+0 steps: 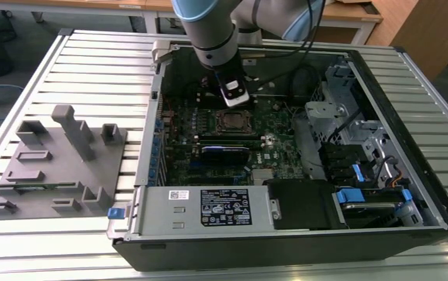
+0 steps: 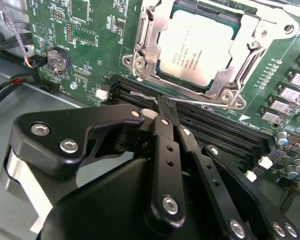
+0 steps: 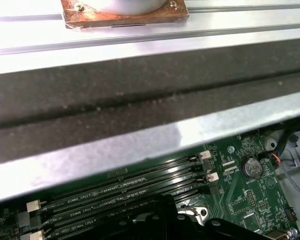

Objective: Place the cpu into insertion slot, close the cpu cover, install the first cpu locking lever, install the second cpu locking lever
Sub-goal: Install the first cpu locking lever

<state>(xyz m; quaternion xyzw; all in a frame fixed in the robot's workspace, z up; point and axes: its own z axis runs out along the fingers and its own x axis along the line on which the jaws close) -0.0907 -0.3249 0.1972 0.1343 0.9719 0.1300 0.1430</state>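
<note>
Cpu is sitting in place on the motherboard with the cpu cover lying closed over it, so I'm counting those steps done. Claw, fingers drawn together with nothing clearly gripped, is touching a locking lever beside the cover; latching is looking unfinished.

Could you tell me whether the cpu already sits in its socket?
Yes, the second wrist view shows the cpu lying framed by the cpu cover.
</note>
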